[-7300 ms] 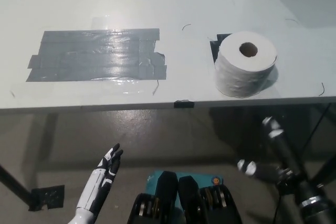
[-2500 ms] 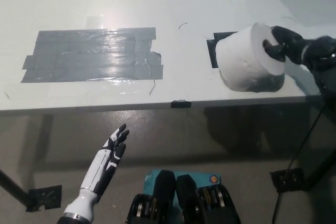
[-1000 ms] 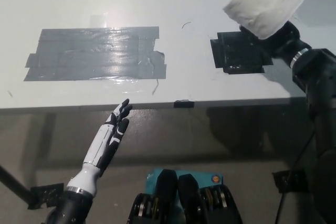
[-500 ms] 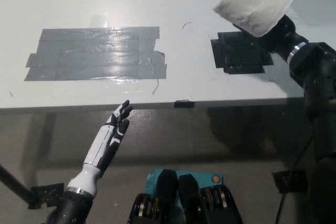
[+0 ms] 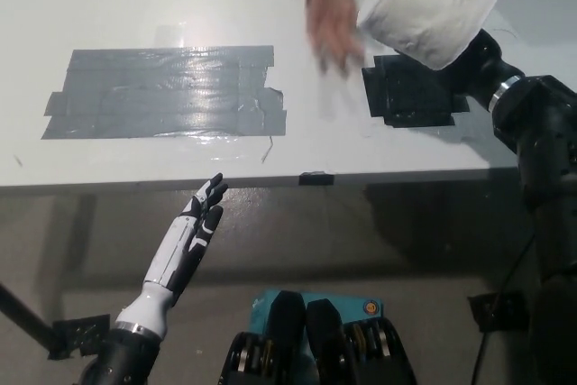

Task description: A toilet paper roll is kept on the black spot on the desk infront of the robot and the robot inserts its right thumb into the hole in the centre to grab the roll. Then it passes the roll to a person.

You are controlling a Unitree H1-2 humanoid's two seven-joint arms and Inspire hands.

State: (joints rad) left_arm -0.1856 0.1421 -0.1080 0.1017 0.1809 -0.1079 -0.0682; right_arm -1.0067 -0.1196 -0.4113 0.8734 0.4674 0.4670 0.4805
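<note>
- You are at the handover: your right hand (image 5: 475, 53) carries the roll (image 5: 431, 4) high over the desk's (image 5: 108, 6) far right part, above the black spot (image 5: 413, 92); the hand is mostly hidden behind the roll, so judge the grip from the roll riding on it, clear of the desk.
- A person's hand (image 5: 330, 15), blurred, reaches in from the far edge just left of the roll; the two look close, though contact cannot be told.
- Hold the arm steady and let that hand come to the roll; a swing now would likely miss or knock it.
- Keep the grip until the person plainly has hold, then ease out along the hole's line; pulling sideways may drag the roll away.
- The roll is white and plump, its wrapped side dimpled and soft-looking, tilted with one flat end up and left; expect it to squash under a tight squeeze.
- Your left hand (image 5: 187, 241) rests low, before the desk's near edge, fingers apart, holding nothing.
</note>
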